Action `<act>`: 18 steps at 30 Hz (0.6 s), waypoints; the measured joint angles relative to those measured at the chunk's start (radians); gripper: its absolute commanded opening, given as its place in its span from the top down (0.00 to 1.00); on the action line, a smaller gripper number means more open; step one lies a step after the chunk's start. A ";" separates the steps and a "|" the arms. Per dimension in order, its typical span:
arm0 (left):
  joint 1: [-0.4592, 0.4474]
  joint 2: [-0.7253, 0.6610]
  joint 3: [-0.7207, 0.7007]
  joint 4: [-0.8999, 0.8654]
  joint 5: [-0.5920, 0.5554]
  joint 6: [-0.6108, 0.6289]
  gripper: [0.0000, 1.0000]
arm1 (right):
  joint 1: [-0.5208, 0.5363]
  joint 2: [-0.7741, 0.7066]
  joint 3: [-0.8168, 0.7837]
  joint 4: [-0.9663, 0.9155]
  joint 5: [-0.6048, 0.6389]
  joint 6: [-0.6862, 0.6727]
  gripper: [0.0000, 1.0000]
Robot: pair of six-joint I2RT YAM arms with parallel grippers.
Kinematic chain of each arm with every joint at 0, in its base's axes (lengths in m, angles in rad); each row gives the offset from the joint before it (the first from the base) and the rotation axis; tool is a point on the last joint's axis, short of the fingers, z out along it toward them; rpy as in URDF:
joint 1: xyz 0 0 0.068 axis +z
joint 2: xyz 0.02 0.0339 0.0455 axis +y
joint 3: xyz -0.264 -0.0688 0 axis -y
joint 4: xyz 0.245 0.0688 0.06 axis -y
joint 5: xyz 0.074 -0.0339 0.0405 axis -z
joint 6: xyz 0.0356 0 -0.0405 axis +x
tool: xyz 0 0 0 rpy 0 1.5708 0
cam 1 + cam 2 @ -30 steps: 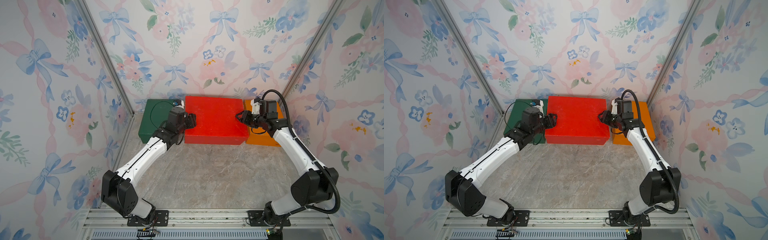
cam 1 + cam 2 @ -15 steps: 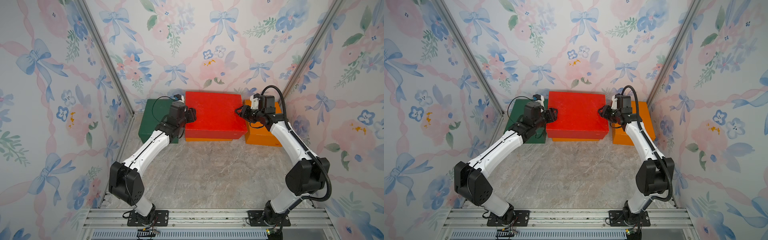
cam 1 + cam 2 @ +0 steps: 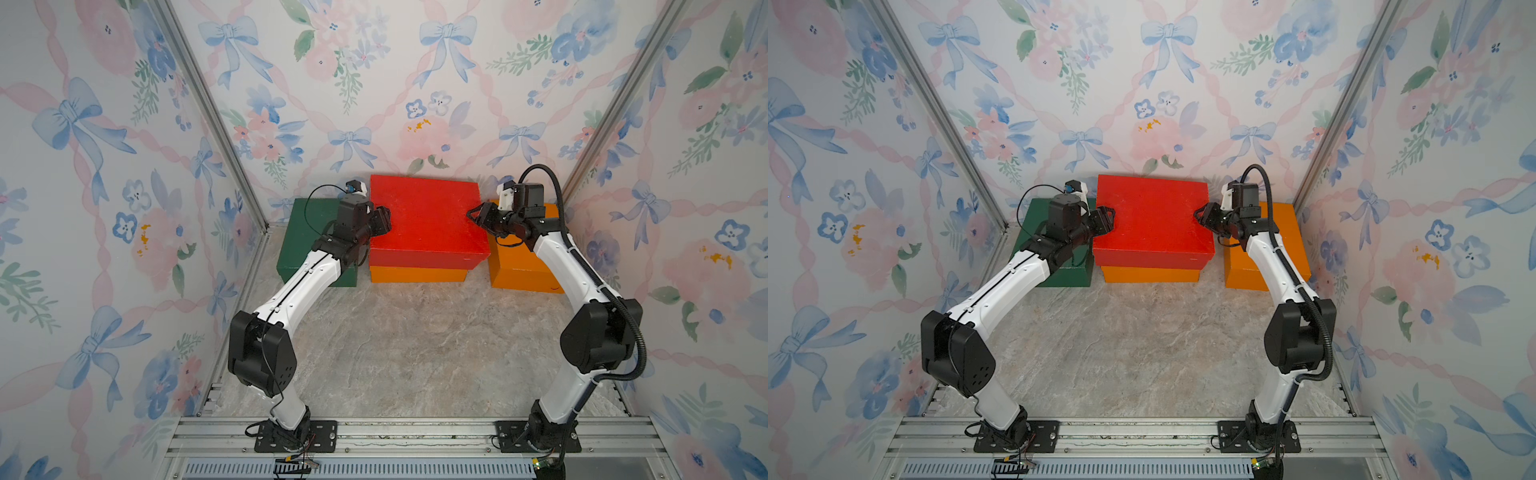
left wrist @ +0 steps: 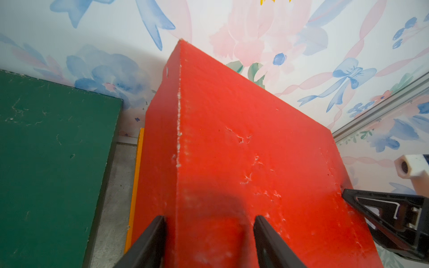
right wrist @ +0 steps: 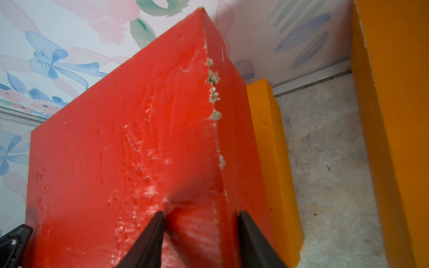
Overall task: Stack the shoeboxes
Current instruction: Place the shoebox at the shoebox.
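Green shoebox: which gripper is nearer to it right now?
Left. The left gripper holds the red shoebox at the end beside the green shoebox; the right gripper holds its opposite end, next to the lone orange shoebox.

The red box lies on an orange box, with the left hand and right hand pinching its ends. A green box and a second orange box flank the pair.
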 measured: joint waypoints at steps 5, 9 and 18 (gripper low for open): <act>0.022 0.038 0.022 0.019 0.025 0.000 0.38 | -0.004 0.045 0.061 0.001 -0.010 0.008 0.51; 0.039 0.073 0.038 0.020 0.043 -0.001 0.38 | -0.004 0.081 0.108 0.002 -0.016 0.026 0.51; 0.062 0.158 0.091 0.018 0.082 -0.005 0.38 | -0.023 0.159 0.176 0.016 -0.051 0.067 0.51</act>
